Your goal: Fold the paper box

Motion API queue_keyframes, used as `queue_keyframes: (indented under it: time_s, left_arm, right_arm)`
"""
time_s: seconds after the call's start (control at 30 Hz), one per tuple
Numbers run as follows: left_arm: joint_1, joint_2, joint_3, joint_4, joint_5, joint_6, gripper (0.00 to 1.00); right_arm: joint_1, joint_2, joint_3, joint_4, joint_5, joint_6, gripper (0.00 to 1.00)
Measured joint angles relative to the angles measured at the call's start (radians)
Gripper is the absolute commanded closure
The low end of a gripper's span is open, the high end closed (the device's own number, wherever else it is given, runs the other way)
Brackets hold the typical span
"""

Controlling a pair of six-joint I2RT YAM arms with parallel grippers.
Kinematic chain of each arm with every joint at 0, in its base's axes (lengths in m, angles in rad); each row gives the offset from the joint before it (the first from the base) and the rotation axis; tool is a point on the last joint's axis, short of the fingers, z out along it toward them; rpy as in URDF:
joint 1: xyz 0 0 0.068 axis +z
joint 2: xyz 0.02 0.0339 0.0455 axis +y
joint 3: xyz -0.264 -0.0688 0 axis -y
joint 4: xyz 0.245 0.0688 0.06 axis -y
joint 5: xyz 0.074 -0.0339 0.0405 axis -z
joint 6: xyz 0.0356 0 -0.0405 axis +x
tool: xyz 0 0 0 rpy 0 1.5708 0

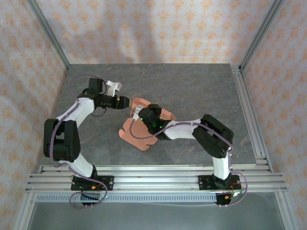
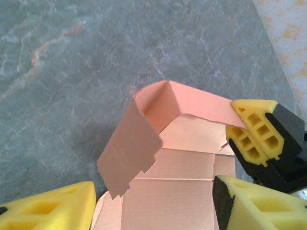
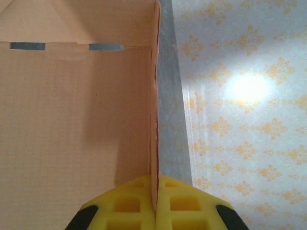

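At the centre of the grey bench, the paper box lies half-formed, a salmon-orange card sheet with its base flat and its side flaps raised. It looks light and thin, stiff across each panel but ready to bend at the creases, and likely to crumple or slide if pushed hard. The free edges of the raised flaps seem the best places to take hold, with the base kept down. The right hand is pressed together on the edge of one upright wall, the card caught between its yellow fingertips. The left hand is spread wide beside the box, a finger in each lower corner of its frame, gripping nothing. The overhead view shows both arms meeting at the sheet, though the right wrist covers the folds. The left wrist view shows a curled, notched flap at centre frame and the pinch at right. The right wrist view brings up two slots at upper left, too fine to make out from overhead.
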State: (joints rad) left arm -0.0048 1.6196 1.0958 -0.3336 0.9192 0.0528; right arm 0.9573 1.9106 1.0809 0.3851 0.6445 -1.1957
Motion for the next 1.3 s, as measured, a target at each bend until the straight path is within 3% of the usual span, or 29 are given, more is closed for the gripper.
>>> queue_keyframes:
  time_s: [0.23, 0.47, 0.73, 1.0, 1.3]
  left_arm:
    - [0.005, -0.001, -0.052, 0.088, -0.095, -0.067, 0.35]
    - [0.06, 0.037, -0.028, 0.125, -0.174, -0.138, 0.48]
    - [0.04, 0.239, 0.116, 0.0, -0.167, -0.094, 0.47]
    - [-0.037, 0.251, 0.121, -0.103, -0.125, -0.002, 0.46]
    - [-0.042, 0.25, 0.121, -0.138, -0.085, 0.055, 0.46]
  right_arm:
    - [0.018, 0.032, -0.033, 0.18, 0.03, -0.134, 1.0]
    - [0.02, 0.038, -0.04, 0.196, 0.034, -0.153, 1.0]
    - [0.024, 0.038, -0.04, 0.181, 0.034, -0.14, 1.0]
    - [0.024, 0.038, -0.033, 0.133, 0.033, -0.096, 1.0]
    - [0.021, 0.038, -0.018, 0.087, 0.028, -0.05, 1.0]
